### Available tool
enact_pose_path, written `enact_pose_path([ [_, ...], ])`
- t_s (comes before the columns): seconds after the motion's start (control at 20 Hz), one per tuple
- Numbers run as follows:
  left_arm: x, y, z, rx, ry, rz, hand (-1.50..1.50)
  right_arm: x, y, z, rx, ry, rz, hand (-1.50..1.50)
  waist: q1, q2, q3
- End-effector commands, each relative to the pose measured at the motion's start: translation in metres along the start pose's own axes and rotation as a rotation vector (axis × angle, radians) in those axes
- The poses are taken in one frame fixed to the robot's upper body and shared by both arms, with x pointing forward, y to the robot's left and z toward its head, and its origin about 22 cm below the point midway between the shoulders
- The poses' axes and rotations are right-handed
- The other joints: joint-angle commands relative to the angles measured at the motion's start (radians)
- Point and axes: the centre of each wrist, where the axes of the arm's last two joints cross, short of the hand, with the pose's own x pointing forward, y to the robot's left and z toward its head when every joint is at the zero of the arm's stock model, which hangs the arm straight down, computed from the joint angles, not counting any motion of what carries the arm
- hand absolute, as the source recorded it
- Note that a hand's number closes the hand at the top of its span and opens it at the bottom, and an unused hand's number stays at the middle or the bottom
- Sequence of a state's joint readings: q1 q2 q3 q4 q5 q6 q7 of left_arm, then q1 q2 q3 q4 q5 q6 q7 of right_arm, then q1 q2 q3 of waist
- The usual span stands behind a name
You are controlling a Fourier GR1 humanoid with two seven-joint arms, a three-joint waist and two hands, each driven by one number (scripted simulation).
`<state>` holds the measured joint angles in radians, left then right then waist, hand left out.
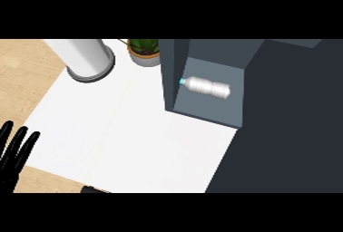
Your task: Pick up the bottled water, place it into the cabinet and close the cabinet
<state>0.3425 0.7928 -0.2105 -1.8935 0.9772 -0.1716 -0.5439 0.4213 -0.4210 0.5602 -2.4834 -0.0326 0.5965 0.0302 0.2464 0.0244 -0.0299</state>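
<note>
Your left robot hand shows at the lower left edge of the head view, black fingers straight and pointing up, released and holding nothing. It's resting there, partly over the wooden floor and partly over the near left corner of the white surface. Your right robot hand doesn't show anywhere in this view, so you get no read on it.

Moving out from that hand, up and to its right you've got bare white surface, and beyond that, at the far left corner, a large white cylinder with a grey rim standing upright. Just to the right of the cylinder sits a small potted plant, green leaves in a pale grey pot.

Further right again, well apart from your hand, there's the dark grey cabinet, its compartment open toward you. And there's your bottled water: it's inside the cabinet, lying on its side on the compartment's lighter grey floor. Look at it — clear, whitish ribbed body, pale label area, with a small light blue cap pointing left, toward the cabinet's left wall. The body runs slightly down to the right. Nothing touches the bottle.

A small dark shape pokes in at the lower edge near the surface's front; you can't tell what it is.
</note>
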Motion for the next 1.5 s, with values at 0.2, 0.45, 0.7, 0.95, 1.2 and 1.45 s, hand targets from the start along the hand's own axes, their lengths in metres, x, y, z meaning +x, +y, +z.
enact_pose_path([
  [0.2, 0.003, 0.006, 0.001, 0.012, -0.004, 0.005, -1.50, 0.006, 0.005, -0.021, 0.114, 0.010, 0.031, 1.50, -0.007, 0.003, -0.001],
  [0.45, 0.005, 0.008, -0.001, -0.003, -0.004, -0.003, -1.50, -0.001, 0.005, -0.025, 0.095, 0.006, -0.021, 1.50, -0.011, 0.016, 0.000],
  [0.7, 0.007, 0.011, -0.002, -0.014, -0.012, -0.007, -1.50, -0.010, 0.011, -0.027, 0.140, -0.028, -0.134, 1.50, 0.025, 0.041, 0.001],
  [0.95, 0.013, 0.011, -0.011, -0.042, -0.037, -0.006, -1.50, -0.018, 0.009, -0.029, 0.124, -0.050, -0.191, 1.50, 0.037, 0.052, 0.005],
  [1.2, 0.014, 0.010, -0.012, -0.049, -0.031, -0.002, -1.50, -0.020, -0.003, -0.026, 0.045, -0.015, -0.150, 1.50, 0.032, 0.054, 0.006],
  [1.45, 0.011, 0.014, -0.007, -0.030, -0.015, -0.001, -1.50, -0.017, -0.020, -0.027, 0.029, 0.056, -0.015, 1.50, 0.024, 0.040, 0.004],
])
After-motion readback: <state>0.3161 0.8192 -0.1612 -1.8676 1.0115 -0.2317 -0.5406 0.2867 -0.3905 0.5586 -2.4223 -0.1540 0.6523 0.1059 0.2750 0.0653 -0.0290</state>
